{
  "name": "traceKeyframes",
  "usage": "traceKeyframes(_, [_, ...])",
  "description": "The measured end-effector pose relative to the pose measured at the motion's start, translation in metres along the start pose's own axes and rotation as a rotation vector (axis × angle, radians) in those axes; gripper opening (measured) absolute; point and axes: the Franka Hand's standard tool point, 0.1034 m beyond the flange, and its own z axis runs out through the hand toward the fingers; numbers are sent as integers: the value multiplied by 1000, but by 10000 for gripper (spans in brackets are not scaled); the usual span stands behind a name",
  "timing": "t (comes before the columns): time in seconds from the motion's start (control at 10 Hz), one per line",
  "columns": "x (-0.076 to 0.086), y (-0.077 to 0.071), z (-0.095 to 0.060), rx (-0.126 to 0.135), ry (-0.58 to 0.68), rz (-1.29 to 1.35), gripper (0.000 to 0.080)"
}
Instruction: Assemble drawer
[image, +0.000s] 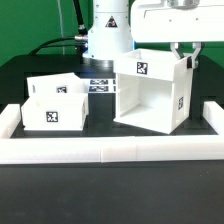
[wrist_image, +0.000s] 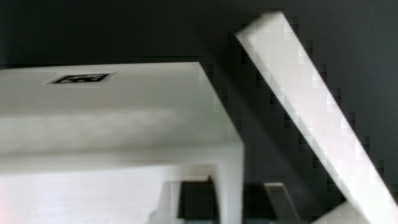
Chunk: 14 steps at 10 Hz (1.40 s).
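housing: i see the housing (image: 150, 95) upright on the black table (image: 110, 195), toward the exterior view's right, with its open face toward the camera. there is one tag (image: 143, 68) on the strip above the opening and another on the side wall at the exterior view's right.
front tray: the front tray (image: 52, 112) is toward the exterior view's left, well apart from the housing, open side up, with a tag on its near wall.
rear tray: the rear tray (image: 55, 88) is just behind the front tray and looks to be touching it. it is turned at a slight angle to it.
marker board: the marker board (image: 100, 85) lies flat on the table between the trays and the housing, in front of the arm base (image: 105, 35).
block wall: the low white block wall (image: 110, 151) runs along the near side and turns back at both ends, and all three parts sit inside it.
gripper: the gripper (image: 184, 56) hangs at the housing's top, at the corner on the exterior view's right. its dark fingers reach down to the top edge. they are pinching the wall.
wrist view: i see a white face of the housing (wrist_image: 107, 120) with one blurred tag, and beside it a slanting white slab (wrist_image: 294, 120) against the dark. i cannot tell which part the slab is.
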Motion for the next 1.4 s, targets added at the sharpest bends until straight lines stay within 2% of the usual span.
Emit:
traceKeyframes(0.2, [20, -10, 0, 21, 3, 169, 38])
traceKeyframes(0.4, [39, -13, -2, 48, -4, 333, 38])
traceKeyframes(0.7, [48, -19, 0, 70, -20, 569, 39])
traceKeyframes(1.1, [65, -54, 4, 95, -23, 614, 42])
traceKeyframes(1.4, [70, -70, 4, 116, -35, 703, 44])
